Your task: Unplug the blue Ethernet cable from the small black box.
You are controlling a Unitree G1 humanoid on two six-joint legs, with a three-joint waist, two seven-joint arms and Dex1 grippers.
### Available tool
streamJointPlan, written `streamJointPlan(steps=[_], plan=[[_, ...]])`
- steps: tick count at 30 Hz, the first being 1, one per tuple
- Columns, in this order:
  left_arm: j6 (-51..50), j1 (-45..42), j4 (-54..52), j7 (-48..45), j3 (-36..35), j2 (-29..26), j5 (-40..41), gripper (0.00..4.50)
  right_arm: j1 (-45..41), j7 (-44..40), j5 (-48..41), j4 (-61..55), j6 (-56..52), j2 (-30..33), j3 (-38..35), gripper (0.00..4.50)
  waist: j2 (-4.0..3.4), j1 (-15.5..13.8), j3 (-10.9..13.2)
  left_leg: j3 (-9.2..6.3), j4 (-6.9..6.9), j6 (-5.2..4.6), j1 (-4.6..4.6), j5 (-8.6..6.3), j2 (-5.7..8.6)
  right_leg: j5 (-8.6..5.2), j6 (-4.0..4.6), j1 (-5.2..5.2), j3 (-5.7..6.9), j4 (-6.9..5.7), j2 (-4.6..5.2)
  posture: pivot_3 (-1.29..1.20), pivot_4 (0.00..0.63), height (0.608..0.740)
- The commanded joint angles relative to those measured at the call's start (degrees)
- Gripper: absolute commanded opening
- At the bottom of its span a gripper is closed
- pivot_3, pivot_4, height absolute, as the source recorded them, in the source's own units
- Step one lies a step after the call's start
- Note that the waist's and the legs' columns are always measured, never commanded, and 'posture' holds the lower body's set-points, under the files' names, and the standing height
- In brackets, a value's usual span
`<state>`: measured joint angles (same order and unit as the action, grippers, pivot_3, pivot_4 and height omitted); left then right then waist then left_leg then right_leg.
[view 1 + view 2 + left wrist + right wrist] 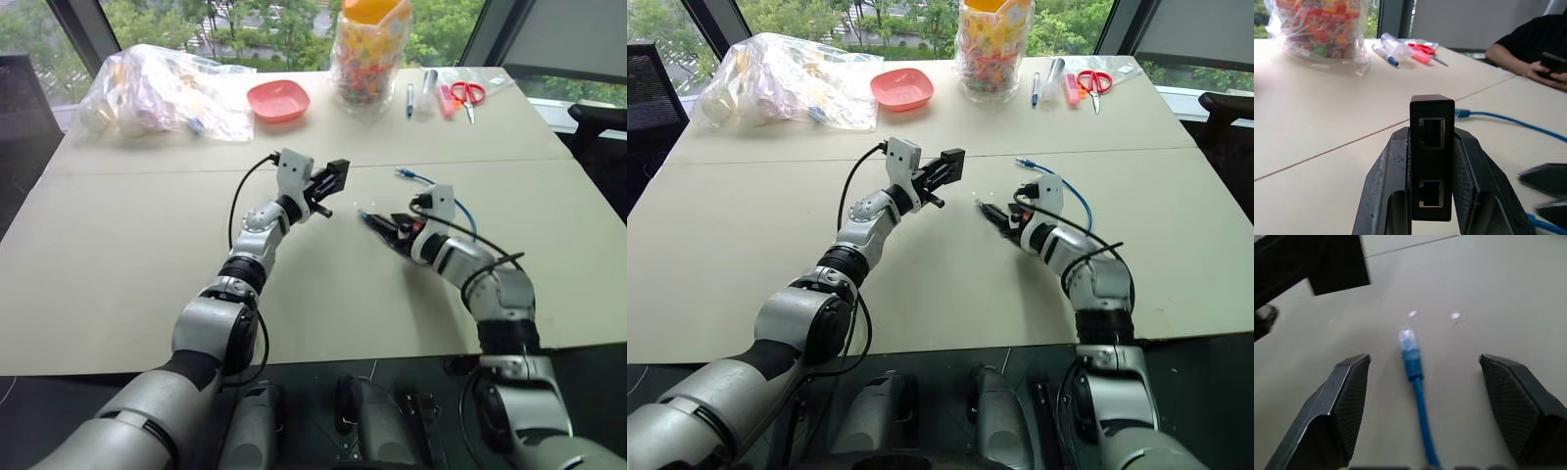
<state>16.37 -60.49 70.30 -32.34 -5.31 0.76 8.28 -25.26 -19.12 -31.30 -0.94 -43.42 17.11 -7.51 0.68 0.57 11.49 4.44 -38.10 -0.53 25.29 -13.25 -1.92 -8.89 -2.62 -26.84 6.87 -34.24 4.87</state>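
My left gripper (pixel 328 186) is shut on the small black box (pixel 1431 156), holding it above the table's middle. Its two ports face the left wrist camera and both are empty. The blue Ethernet cable (pixel 460 211) curves over the table on the right, behind my right wrist. In the right wrist view one clear-plugged end of the cable (pixel 1418 387) lies between the fingers of my right gripper (pixel 1423 360), which stand wide open and touch nothing. The right gripper (pixel 989 213) sits low over the table, a short way right of the box (pixel 951 162).
At the table's far side are a clear plastic bag (pixel 162 93), a pink bowl (pixel 278 99), a bag of colourful sweets (pixel 370 54), pens (pixel 411 98) and red scissors (pixel 468 93). A seated person (pixel 1528 54) holds a phone beyond the right edge.
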Motion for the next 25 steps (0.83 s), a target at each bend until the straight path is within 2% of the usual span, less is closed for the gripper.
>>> streamJointPlan(steps=[1,2,8,11,12,15,17,19,22,25], plan=[[0.57,-1.28,1.24,0.29,-0.06,0.98,-1.2,0.49,1.12,3.78,-2.55,-8.98,-0.26,-2.28,-3.29,3.68,0.0,0.0,0.0,-0.02,-0.06,0.0,0.0,0.0,0.0,0.04,0.0,0.01,0.0,0.0,0.0,0.0,0.15,0.74],[0.49,-1.17,1.49,0.08,0.01,1.03,-1.49,1.51,1.51,4.47,-3.18,-9.97,-0.12,-2.95,-4.23,3.74,0.0,-0.03,0.0,-0.03,-0.08,0.0,0.0,0.0,-0.02,0.08,0.01,0.02,0.0,0.01,0.0,0.0,0.15,0.74],[-1.54,0.2,0.26,-3.97,-0.69,-0.54,-1.1,3.91,3.23,4.03,-4.88,-13.48,2.02,-3.01,-7.06,3.74,0.0,0.0,0.0,-0.02,-0.09,0.01,0.0,-0.01,-0.02,0.11,0.03,0.04,0.01,0.07,0.05,0.0,0.15,0.74],[-2.93,1.64,-4.36,-8.07,-0.99,-3.26,0.12,3.91,4.66,2.29,-4.6,-15.3,3.17,-1.36,-7.24,3.74,0.0,0.04,0.0,0.01,-0.06,0.0,0.01,-0.01,-0.01,0.11,0.03,0.02,0.0,0.06,0.04,0.0,0.15,0.74],[-4.52,3.69,-9.47,-10.9,-0.37,-4.86,0.65,3.91,5.59,1.29,-4.14,-16.06,3.71,-0.13,-7.21,3.74,0.0,0.12,0.0,0.02,-0.05,0.0,0.01,-0.01,-0.01,0.11,0.03,0.01,0.0,0.06,0.04,0.0,0.15,0.74],[-16.7,12.81,-31.57,-17.58,1.46,-8.76,5.28,3.91,8.52,-1.77,-4.21,-17.71,4.92,3.01,-7.83,3.74,-0.01,0.18,-0.01,0.02,-0.04,0.0,-0.01,-0.01,-0.03,0.12,0.05,0.01,-0.01,0.04,0.03,0.0,0.15,0.74],[-29.02,22.49,-51.8,-19.65,3.3,-13.23,9.84,3.91,10.61,-3.48,-5.12,-18.46,5.42,4.46,-8.77,3.74,-0.04,0.47,-0.02,0.03,-0.02,0.0,-0.03,-0.01,-0.06,0.12,0.06,0.01,-0.05,0.04,0.02,0.0,0.15,0.74],[-36.31,30.15,-65.27,-20.38,4.98,-18.01,11.58,3.91,12.11,-4.86,-5.38,-19.15,5.79,5.71,-9.03,3.74,-0.06,0.37,-0.03,0.04,0.0,0.0,-0.07,-0.01,-0.08,0.2,0.21,0.03,-0.15,0.01,-0.01,0.0,0.15,0.74],[-42.89,35.29,-74.73,-17.41,4.68,-21.13,13.22,3.91,13.4,-6.11,-5.39,-19.99,6.37,6.48,-8.91,3.74,-0.08,-0.42,-0.03,0.02,-0.08,0.02,-0.14,0.01,-0.09,0.11,0.1,0.08,-0.2,-0.01,-0.08,0.0,0.15,0.74],[-49.31,38.64,-81.27,-12.98,2.23,-22.02,15.79,3.91,14.54,-7.62,-4.93,-21.33,6.83,7.26,-8.06,3.74,-0.08,-1.01,-0.04,0.0,-0.17,0.11,-0.16,0.0,-0.12,0.04,0.39,0.2,-0.18,0.17,-0.08,0.0,0.15,0.74]])
